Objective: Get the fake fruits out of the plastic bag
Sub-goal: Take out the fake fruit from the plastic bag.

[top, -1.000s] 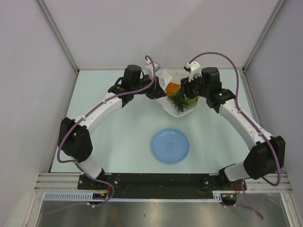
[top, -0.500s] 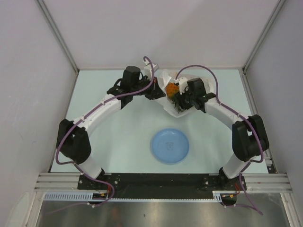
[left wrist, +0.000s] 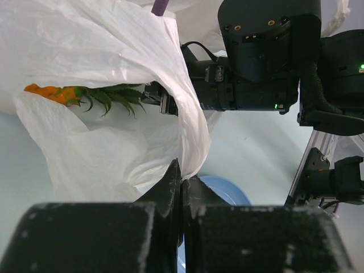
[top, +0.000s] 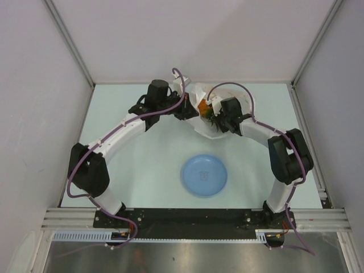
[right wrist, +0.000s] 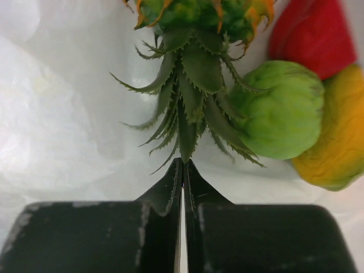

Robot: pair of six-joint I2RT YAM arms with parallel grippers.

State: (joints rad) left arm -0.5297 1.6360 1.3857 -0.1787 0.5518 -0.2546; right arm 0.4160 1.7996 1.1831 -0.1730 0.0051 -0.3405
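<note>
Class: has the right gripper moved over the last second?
Yes. Against the fixed blue plate, the right gripper moved down, deeper into the plastic bag.

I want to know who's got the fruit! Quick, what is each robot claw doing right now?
Left gripper: closed, pinching the edge of the plastic bag.
Right gripper: closed on a crown leaf tip of the pineapple.

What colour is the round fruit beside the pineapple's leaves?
Green. The apple shows best in the right wrist view, just right of the pineapple's crown.
</note>
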